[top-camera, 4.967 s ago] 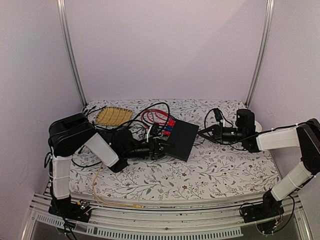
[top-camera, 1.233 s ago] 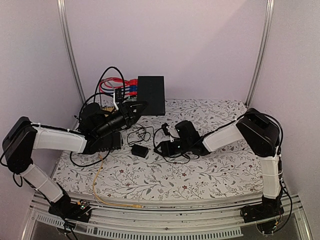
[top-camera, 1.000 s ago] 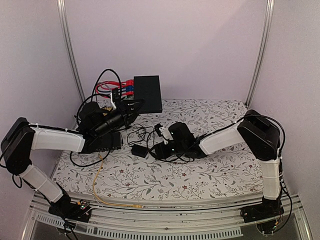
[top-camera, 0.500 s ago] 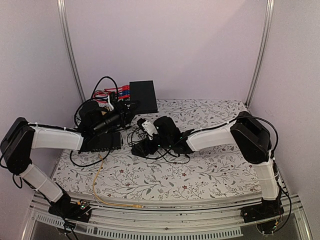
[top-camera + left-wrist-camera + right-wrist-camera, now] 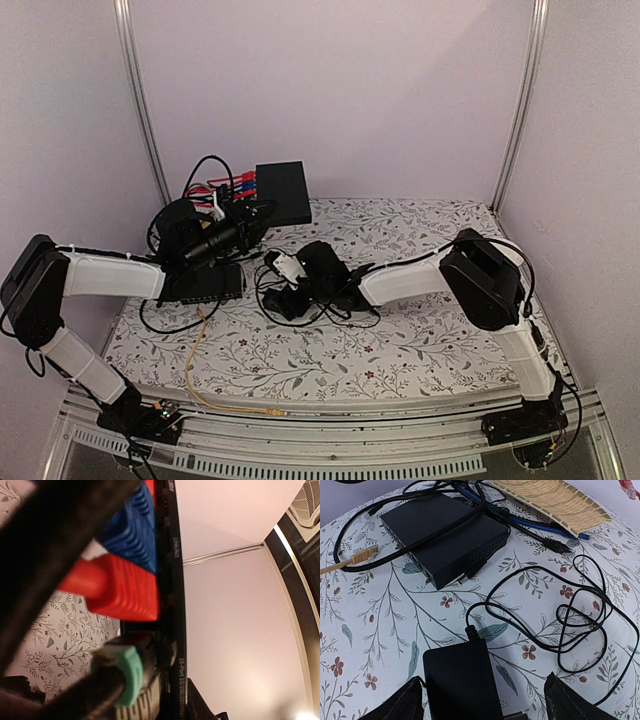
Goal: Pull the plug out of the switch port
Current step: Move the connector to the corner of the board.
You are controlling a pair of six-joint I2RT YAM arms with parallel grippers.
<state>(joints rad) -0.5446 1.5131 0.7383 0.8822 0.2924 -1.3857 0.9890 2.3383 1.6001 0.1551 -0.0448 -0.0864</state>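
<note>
My left gripper (image 5: 243,215) holds the flat matte-black switch (image 5: 281,192) up off the table at the back left, shut on the box. In the left wrist view its thin port edge (image 5: 169,605) runs top to bottom. A red plug (image 5: 125,592), a blue plug (image 5: 132,530) and a green-booted black plug (image 5: 125,667) sit in its sockets. My right gripper (image 5: 480,700) is open low over the table. Its fingertips (image 5: 395,705) stand either side of a black power adapter (image 5: 460,680), apart from it.
A dark grey box (image 5: 445,530) lies ahead of the right gripper, with black cables across it and a yellow plug (image 5: 362,556) beside it. A woven mat (image 5: 555,500) lies behind. Thin black cable loops (image 5: 570,610) cover the cloth to the right. A yellow cable (image 5: 195,360) trails to the near edge.
The right arm has swept left across the table to the power adapter and its jaws have widened. The left arm has raised the switch and drawn it leftward.
</note>
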